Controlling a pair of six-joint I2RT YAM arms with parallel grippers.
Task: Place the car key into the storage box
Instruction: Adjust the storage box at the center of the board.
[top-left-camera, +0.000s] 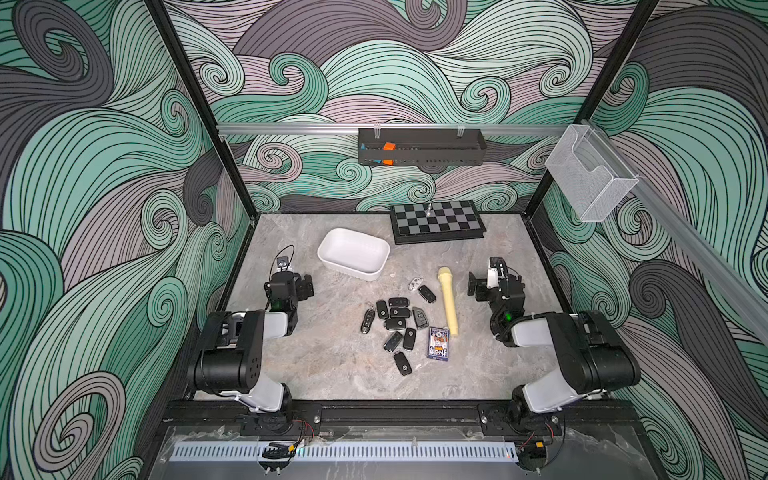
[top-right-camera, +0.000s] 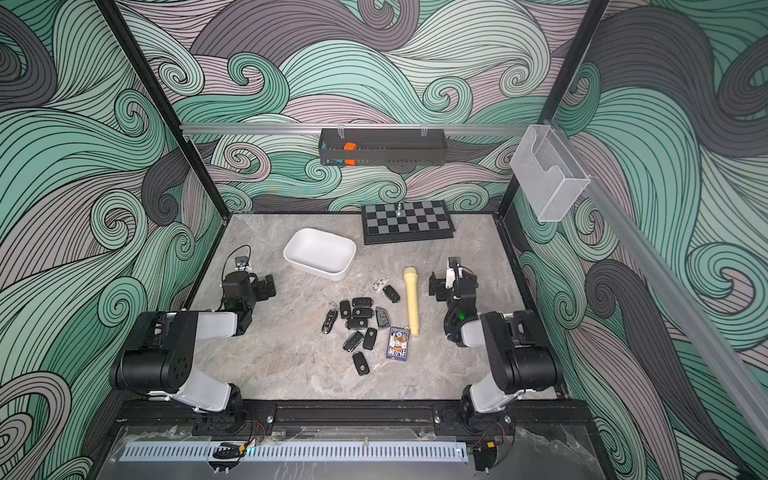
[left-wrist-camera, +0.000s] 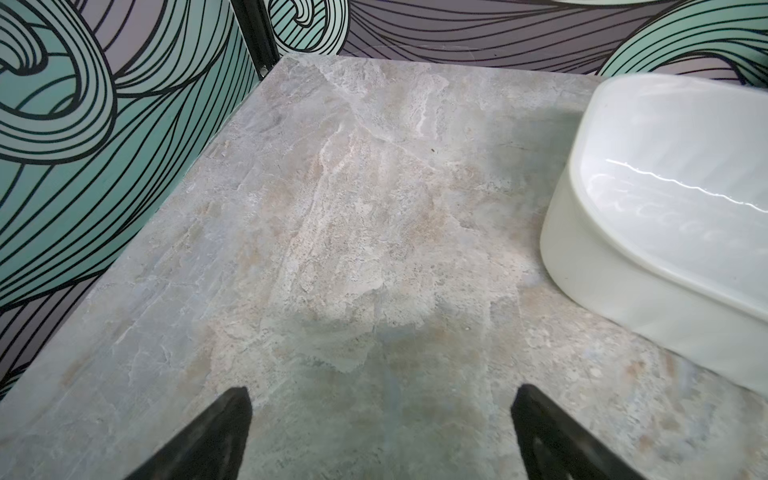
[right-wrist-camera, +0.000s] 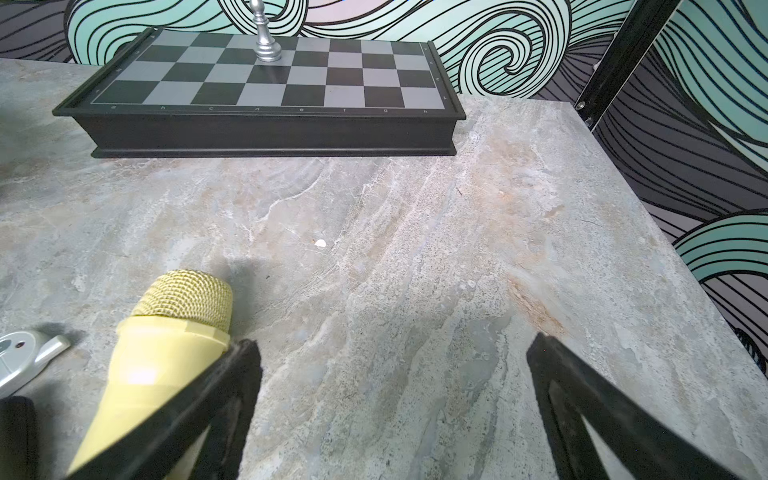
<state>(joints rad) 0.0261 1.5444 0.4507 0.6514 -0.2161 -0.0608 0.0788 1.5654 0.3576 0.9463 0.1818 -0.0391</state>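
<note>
Mid-table, car keys (top-left-camera: 397, 320): black fobs in a loose heap on the marble top, between the two arms and well apart from both; a silver fob (top-left-camera: 414, 284) lies nearer the box.
storage box (top-left-camera: 353, 253): white tub, beyond the heap, near the left gripper.
left gripper (left-wrist-camera: 380, 399): fingers spread wide, holding nothing, over bare table.
right gripper (right-wrist-camera: 395, 345): fingers spread wide, holding nothing; yellow microphone (right-wrist-camera: 166, 353) lies between it and the keys.

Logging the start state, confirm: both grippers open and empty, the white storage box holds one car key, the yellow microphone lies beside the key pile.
Wrong: both top views show the storage box empty, car keys on the table. The rest stands: left gripper and right gripper open, empty; microphone beside the pile.
</note>
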